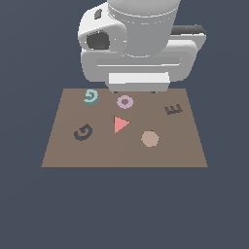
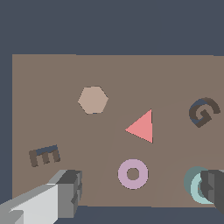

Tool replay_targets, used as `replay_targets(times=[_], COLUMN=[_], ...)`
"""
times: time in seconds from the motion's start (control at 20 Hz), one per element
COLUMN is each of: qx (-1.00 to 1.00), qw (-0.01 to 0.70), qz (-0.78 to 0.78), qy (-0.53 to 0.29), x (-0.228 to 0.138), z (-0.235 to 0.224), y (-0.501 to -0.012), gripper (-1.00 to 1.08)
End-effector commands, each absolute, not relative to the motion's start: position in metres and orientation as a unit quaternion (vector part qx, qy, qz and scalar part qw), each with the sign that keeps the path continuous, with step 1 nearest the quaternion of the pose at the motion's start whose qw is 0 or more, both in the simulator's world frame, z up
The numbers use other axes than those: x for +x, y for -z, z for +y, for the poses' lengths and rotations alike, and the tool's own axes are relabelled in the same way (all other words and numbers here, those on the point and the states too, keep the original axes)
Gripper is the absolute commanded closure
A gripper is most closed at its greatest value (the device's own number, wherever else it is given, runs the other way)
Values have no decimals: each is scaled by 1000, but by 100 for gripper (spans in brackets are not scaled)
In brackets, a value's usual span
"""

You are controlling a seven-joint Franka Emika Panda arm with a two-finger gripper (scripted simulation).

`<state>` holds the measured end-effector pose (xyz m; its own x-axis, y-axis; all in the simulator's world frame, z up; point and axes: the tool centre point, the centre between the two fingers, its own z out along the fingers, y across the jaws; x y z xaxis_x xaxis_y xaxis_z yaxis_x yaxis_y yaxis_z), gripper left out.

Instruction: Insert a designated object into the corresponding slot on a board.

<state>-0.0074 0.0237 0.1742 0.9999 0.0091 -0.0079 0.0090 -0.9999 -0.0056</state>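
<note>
The brown board lies flat on a dark blue-grey ground, a rectangle with bare margins along every edge. Its near half, toward the exterior camera, is mostly open surface.

The Panda arm looms over the far edge of the board, its white body hiding that edge's middle. The gripper is spread wide: one finger sits near the brown E-shaped recess, the other finger partly covers the teal G, and nothing is clasped between them.

A tan hexagon lies toward the exterior view's right, with clear board around it. The pink triangle sits near the centre, between the hexagon and the G-shaped slot. That slot is a dark navy-grey recess toward the exterior view's left, apart from every piece.

The lilac ring rests near the far edge. The teal G, a small, flat, light teal piece, lies in the far corner on the exterior view's left, beside the ring and well apart from its slot.
</note>
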Motion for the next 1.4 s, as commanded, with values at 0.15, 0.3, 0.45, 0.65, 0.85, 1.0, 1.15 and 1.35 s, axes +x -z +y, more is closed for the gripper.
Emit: replay_targets(times=[0.15, 0.3, 0.45, 0.65, 0.85, 1.0, 1.15, 1.35], qx=[-1000, -1000, -1000, -1000, -1000, -999, -999, -998], qw=[3, 3, 2, 2, 1, 0, 0, -1], qz=[-4, 0, 5, 16, 30, 41, 50, 59], qy=[-4, -4, -3, -3, -2, -1, -1, 0], x=[-9, -12, -19, -33, -51, -66, -78, -90], z=[22, 15, 4, -19, -49, -71, -90, -108], y=[-172, -167, -158, -139, -114, -95, -78, -62], gripper=[-92, -92, -92, -92, -92, -92, -92, -92])
